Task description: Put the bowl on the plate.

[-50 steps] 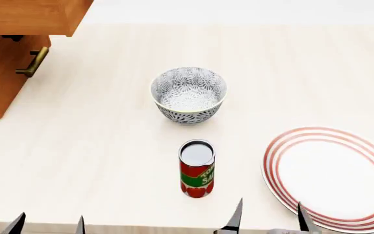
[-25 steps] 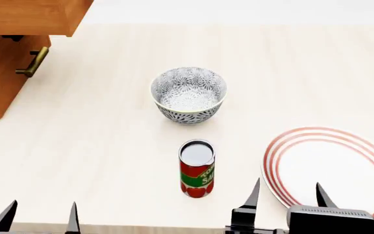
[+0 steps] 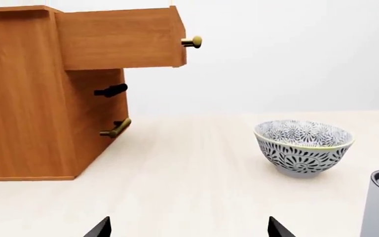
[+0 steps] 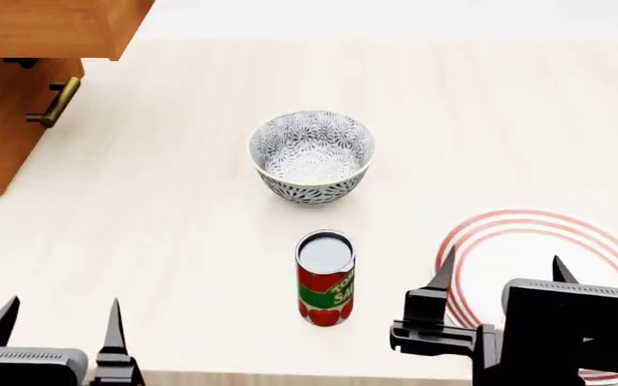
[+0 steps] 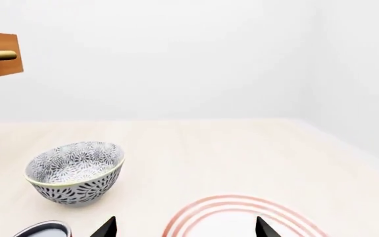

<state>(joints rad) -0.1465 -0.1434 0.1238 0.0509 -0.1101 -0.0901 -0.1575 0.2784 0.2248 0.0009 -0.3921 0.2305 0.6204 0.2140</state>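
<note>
Head view shows, nearest the robot, the left gripper [image 4: 57, 326] at the table's near edge, its two dark fingers spread apart with nothing between them. On the other side the right gripper [image 4: 502, 273] hangs over the near part of the plate [image 4: 524, 241], its fingers also spread wide and empty; its dark body hides much of the plate's near half. The plate lies flat on the pale wooden table [image 4: 158, 233], at the robot's right, red rings visible around its rim. Just left of the plate, and apart from it, a red and green can [image 4: 325, 277] stands upright with a silver top. Farther back, beyond the can, the bowl [image 4: 311, 155] sits upright on the table, well apart from the plate and not on it; its grey-and-white floral pattern shows inside and out. Farthest back at the left stands a wooden cabinet [image 4: 9, 96] with a brass handle [image 4: 57, 103]. From the left wrist, the cabinet has one drawer [image 3: 120, 39] pulled out above the handle, and the bowl stands near the can's edge.
</note>
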